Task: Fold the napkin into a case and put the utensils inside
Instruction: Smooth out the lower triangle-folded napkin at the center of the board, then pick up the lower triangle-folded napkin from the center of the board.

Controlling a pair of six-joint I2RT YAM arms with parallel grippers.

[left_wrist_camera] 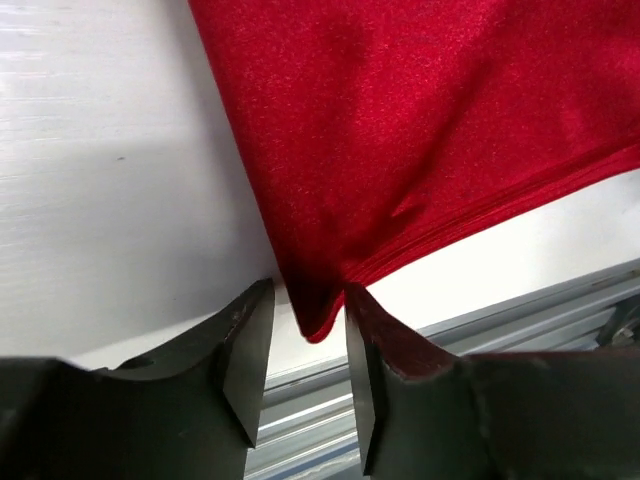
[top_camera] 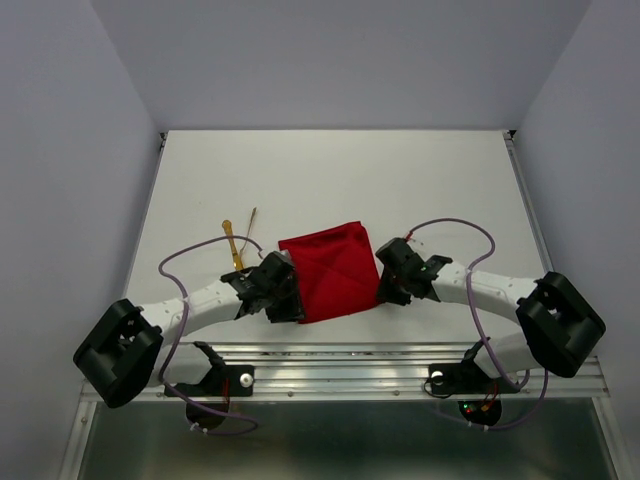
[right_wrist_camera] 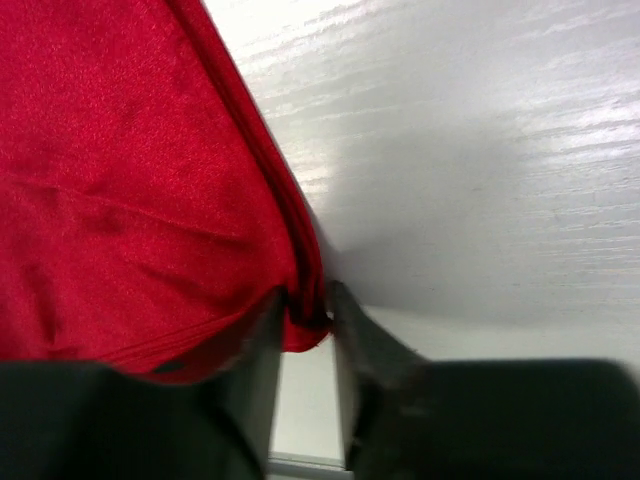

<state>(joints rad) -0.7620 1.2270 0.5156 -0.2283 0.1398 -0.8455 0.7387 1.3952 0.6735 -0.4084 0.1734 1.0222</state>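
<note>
The red napkin (top_camera: 335,270) lies folded into a rough square on the white table between both arms. My left gripper (top_camera: 292,300) is at its near left corner. In the left wrist view the left gripper (left_wrist_camera: 307,300) stands open, with the napkin (left_wrist_camera: 420,130) corner hanging loose between the jaws. My right gripper (top_camera: 386,290) is at the near right corner. In the right wrist view the right gripper (right_wrist_camera: 308,305) is partly open around that corner of the napkin (right_wrist_camera: 120,170). The utensils lie left of the cloth: a gold one with a wide head and a thinner one (top_camera: 250,222).
A metal rail (top_camera: 340,355) runs along the table's near edge just behind both grippers. Purple cables (top_camera: 180,265) loop over each arm. Grey walls enclose the table on the left, right and far sides.
</note>
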